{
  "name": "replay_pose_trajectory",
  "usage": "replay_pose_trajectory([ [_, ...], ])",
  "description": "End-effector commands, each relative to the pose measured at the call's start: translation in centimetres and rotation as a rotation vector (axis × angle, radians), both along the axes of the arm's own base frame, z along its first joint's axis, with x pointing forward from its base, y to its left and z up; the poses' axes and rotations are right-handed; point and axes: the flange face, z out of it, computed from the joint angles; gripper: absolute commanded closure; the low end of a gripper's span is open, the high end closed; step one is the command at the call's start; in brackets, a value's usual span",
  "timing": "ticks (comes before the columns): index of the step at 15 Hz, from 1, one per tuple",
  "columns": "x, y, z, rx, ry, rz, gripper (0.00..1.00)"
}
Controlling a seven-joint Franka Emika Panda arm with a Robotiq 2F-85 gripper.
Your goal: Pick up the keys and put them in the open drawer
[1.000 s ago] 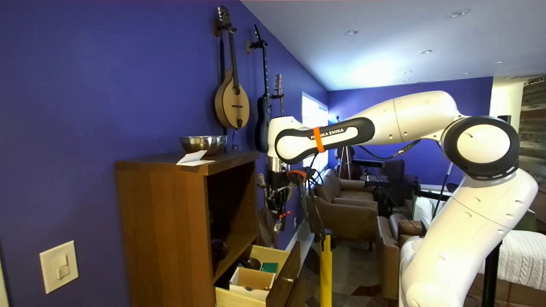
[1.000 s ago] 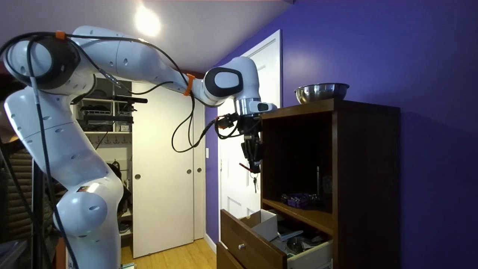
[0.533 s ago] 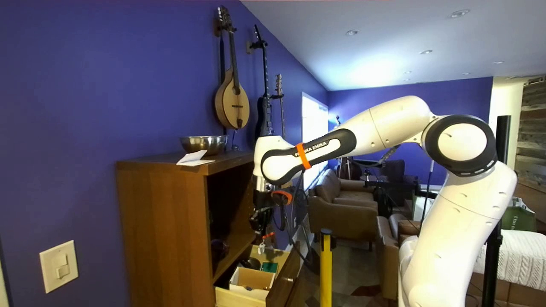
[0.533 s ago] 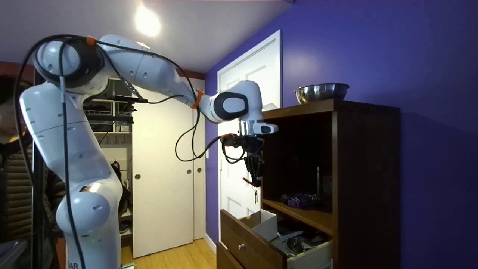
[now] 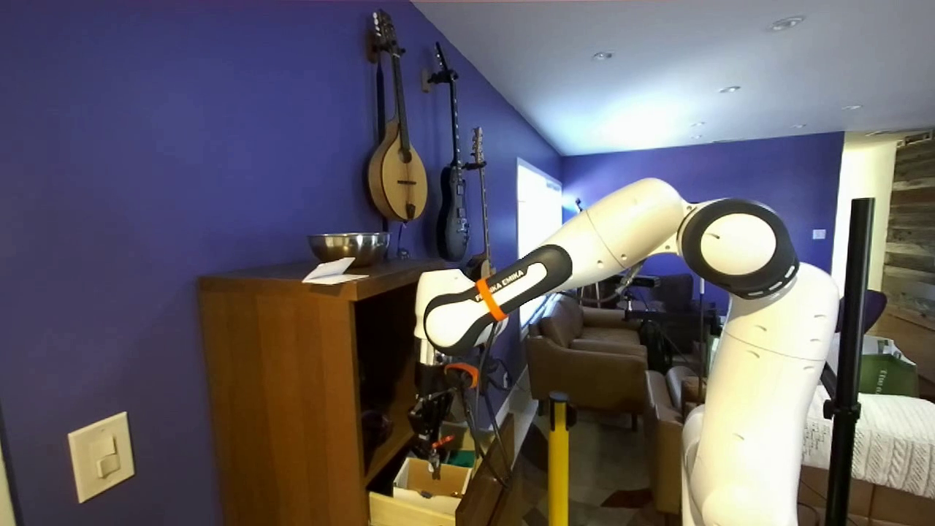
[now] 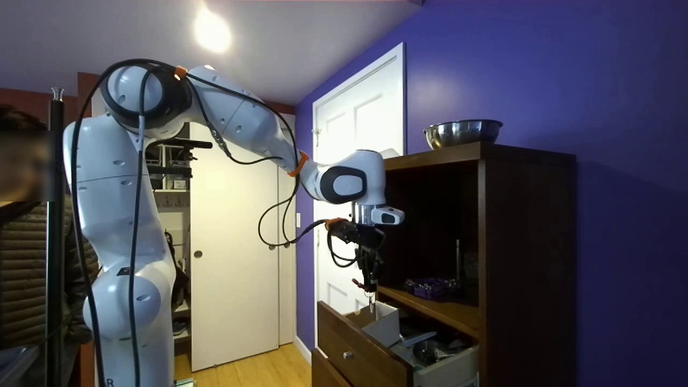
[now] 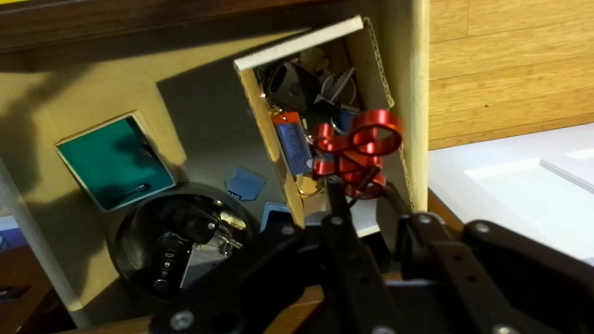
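Wrist view: pincer (image 7: 365,192) clasps glossy, looped keychain (image 7: 366,161).

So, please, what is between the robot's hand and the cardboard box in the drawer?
The keys: in both exterior views they hang under the hand, over the cardboard box. Whether their tips dip inside it, I cannot tell.

The end effector (image 6: 370,287) pinches the keys (image 6: 371,303), dangling above the open drawer (image 6: 372,359).
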Motion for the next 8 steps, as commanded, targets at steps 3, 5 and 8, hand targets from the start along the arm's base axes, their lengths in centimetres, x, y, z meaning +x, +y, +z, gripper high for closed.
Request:
replay_pose_trajectory([
  [3,1.2,0.2,-1.9,0.052,-0.009,0.015,0.52],
  [5,1.1,-0.5,-1.3,0.059,-0.012,0.013,0.39],
  [8,0.4,-1.2,0.9,0.071,-0.048,0.028,0.19],
])
